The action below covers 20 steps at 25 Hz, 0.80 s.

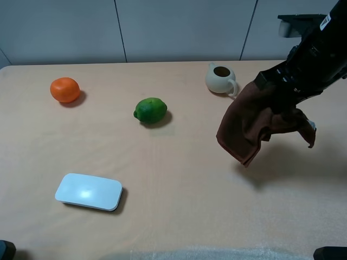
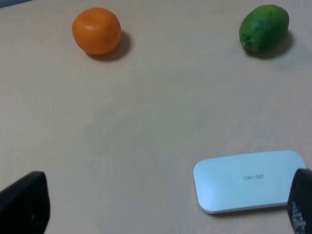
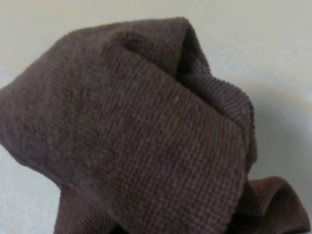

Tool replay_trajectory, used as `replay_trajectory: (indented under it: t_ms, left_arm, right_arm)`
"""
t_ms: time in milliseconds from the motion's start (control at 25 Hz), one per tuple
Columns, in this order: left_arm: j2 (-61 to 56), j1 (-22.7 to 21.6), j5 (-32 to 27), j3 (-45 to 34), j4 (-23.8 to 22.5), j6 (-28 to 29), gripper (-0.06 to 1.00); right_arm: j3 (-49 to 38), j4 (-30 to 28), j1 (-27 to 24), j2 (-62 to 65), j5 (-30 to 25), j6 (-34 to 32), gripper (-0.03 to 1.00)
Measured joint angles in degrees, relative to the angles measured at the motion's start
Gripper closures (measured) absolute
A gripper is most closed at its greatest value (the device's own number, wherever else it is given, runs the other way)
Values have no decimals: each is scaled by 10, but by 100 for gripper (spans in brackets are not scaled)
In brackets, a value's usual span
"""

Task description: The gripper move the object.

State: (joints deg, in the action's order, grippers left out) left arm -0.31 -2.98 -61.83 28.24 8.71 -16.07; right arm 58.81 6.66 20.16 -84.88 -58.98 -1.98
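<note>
Right pincer [image 1: 282,102] holds cloth [image 1: 244,127] aloft near table [image 1: 179,162] edge.

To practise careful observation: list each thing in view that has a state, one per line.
Cloth: in the air, hanging crumpled from the right gripper.
Right gripper: shut on the cloth.
Left gripper: open, empty.
Jug: upright on the table.
Case: lying flat.

The brown cloth [image 1: 244,127] hides the jaws of the right gripper [image 1: 281,102].
</note>
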Motion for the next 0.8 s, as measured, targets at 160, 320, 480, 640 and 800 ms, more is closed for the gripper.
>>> replay_trajectory:
  t_ms: [160, 320, 480, 640, 800]
  left_arm:
    - [0, 0, 0, 0, 0, 0, -5]
    - [0, 0, 0, 0, 0, 0, -5]
    - [0, 0, 0, 0, 0, 0, -5]
    - [0, 0, 0, 0, 0, 0, -5]
    - [0, 0, 0, 0, 0, 0, -5]
  right_arm:
    - [26, -21, -2, -11, -17, -20, 96]
    - [55, -25, -17, -43, -30, -21, 96]
    - [83, -26, -41, -69, -32, -20, 96]
    - [112, -26, -67, -89, -32, -16, 96]
    - [144, -28, -91, -109, -32, -8, 96]
